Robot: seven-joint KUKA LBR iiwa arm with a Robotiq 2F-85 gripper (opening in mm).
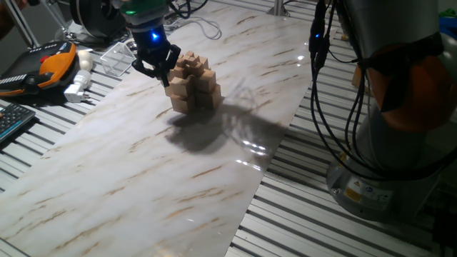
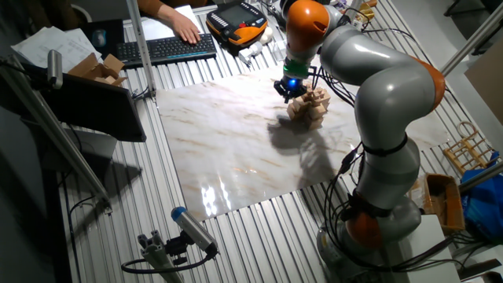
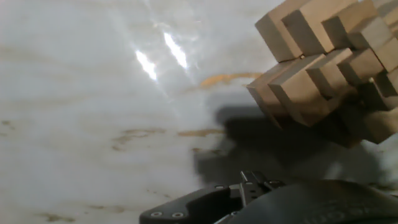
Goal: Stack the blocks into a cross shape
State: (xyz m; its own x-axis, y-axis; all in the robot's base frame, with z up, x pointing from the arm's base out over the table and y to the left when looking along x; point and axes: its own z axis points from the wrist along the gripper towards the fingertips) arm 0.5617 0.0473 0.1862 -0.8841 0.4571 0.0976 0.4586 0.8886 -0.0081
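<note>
Pincer (image 1: 161, 71) hangs spread beside the upper tiers of the cube pile (image 1: 194, 84) on the bench (image 1: 143, 178), nothing visibly pinched; best move slowly, avoid nudging the cubes.

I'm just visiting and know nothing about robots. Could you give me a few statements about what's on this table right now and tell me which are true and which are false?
1. A tiered pile of wooden cubes stands on the marble-patterned board. True.
2. The gripper hangs far from the pile, over the opposite end of the board. False: it is right beside the pile, near its upper tiers.
3. A blue light glows on the arm just above the gripper. True.
4. The pile has toppled and its cubes lie scattered flat. False: it stands in stepped layers.
5. A person's hand rests by a keyboard beyond the board. True.
6. The board is plain black. False: it is pale with tan veins.
</note>
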